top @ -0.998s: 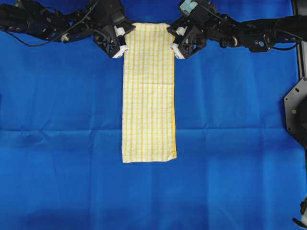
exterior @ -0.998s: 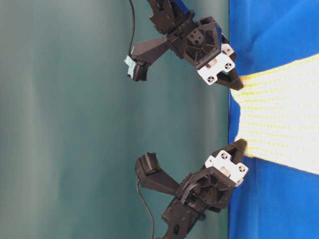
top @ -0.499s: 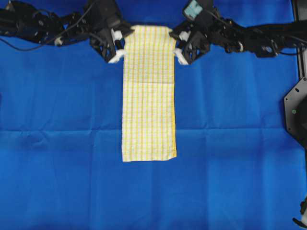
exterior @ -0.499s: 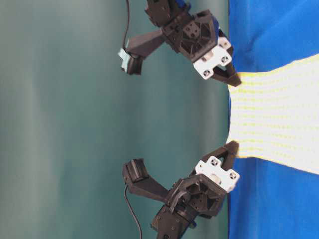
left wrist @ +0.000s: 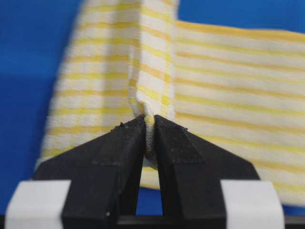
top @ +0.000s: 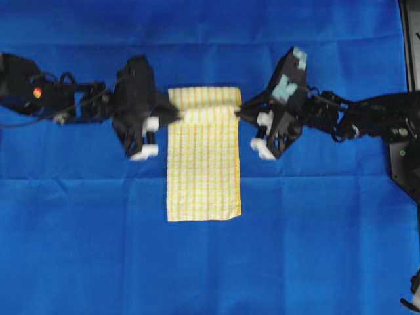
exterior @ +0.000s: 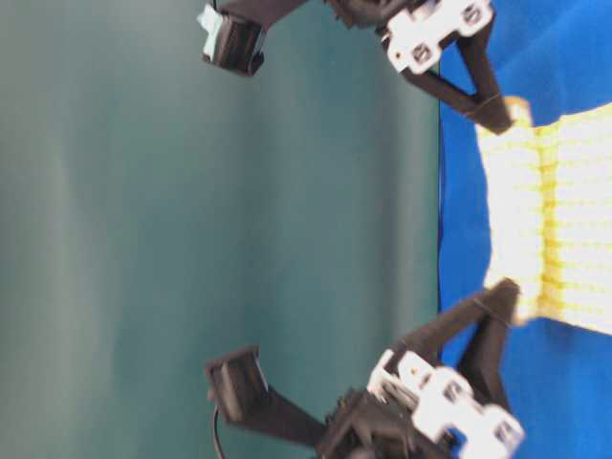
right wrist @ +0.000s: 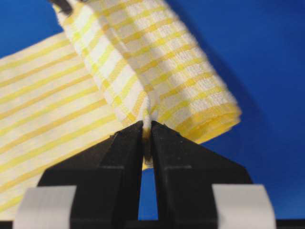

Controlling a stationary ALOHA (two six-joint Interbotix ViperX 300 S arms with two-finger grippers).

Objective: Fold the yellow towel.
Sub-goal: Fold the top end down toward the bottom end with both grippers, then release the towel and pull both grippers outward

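Blue cloth backdrop (top: 210,262) lay bare around yellow towel (top: 203,170), far edge lifted, left gripper (top: 172,115) and right gripper (top: 240,113) each clamped tight on one corner.

Sideways view: yellow towel (exterior: 559,225) stretched taut over blue cloth (exterior: 535,57), one corner pinched by right gripper (exterior: 497,113) at top, the other by left gripper (exterior: 502,298) at bottom; plain green backdrop (exterior: 143,220) filling the left

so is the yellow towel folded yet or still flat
Partly folded. The yellow towel has its far end lifted and doubled over, pinched by the left claw and right claw; the rest lies flat.
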